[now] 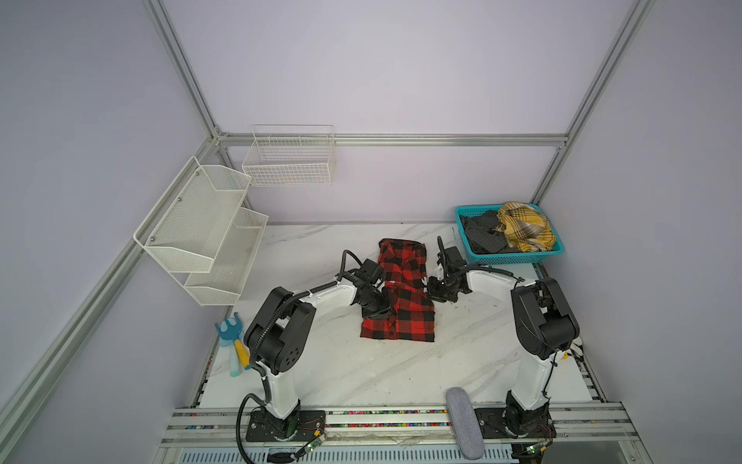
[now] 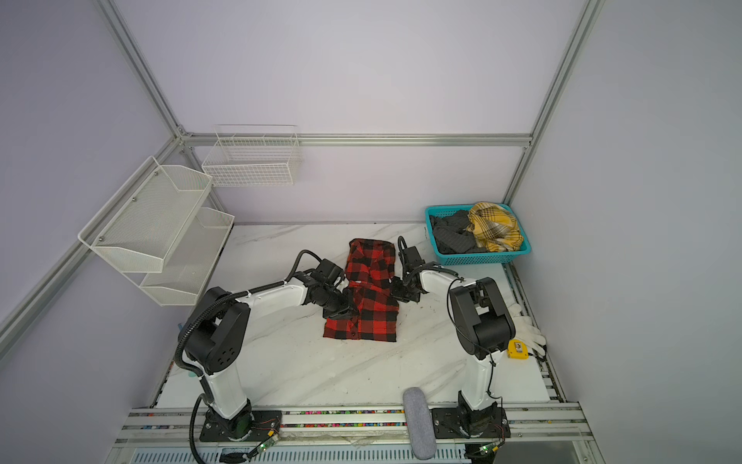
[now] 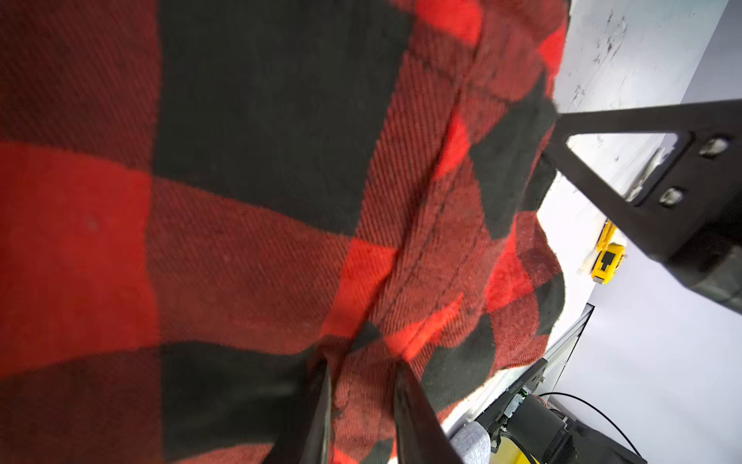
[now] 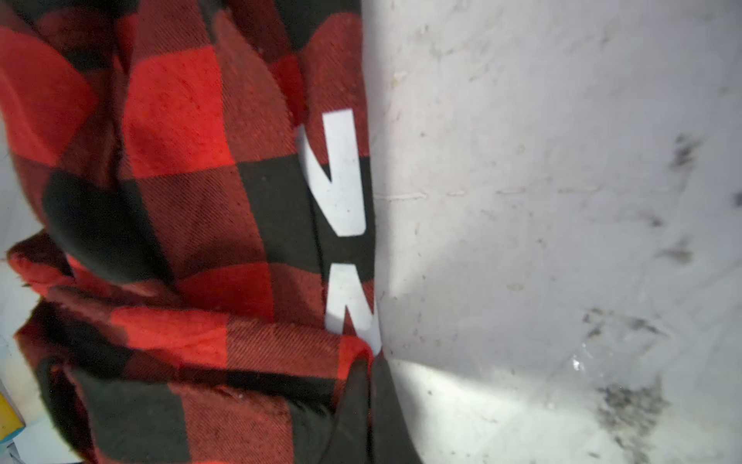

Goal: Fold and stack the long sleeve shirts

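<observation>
**Check shirt on the table, pinched at the right edge and in from the left edge**

A red-and-black check shirt [image 1: 397, 297] lies on the middle of the white marble table [image 1: 361, 373]. It is partly folded into a narrow strip. Its long axis runs from the robot's side toward the back wall, with the collar end farther away.

The two arms meet it about halfway along, one from each long side. The left gripper [image 1: 383, 309] sits on the shirt, in from its left edge. In the left wrist view its fingers [image 3: 413, 401] stand close together with a ridge of cloth bunched between them. The right gripper [image 1: 435, 291] is at the shirt's right edge. In the right wrist view its fingers [image 4: 353, 401] are pressed together where the hem curls up from the table, and they appear to nip that hem. White block letters [image 4: 341, 172] run along this edge.

Each arm is therefore nearest its own side, and the cloth lies inward from the right gripper and on both sides of the left one. I judge that any fold of the near end onto the far end would go along the long axis.

In both top views the wrists cover the fingertips, and the sleeves cannot be made out. At the far right a turquoise basket [image 1: 518, 257] holds a yellow plaid garment [image 1: 524, 225] and a dark garment [image 1: 482, 237], both crumpled. I cannot tell what kind they are. I can see no finished stack.
</observation>
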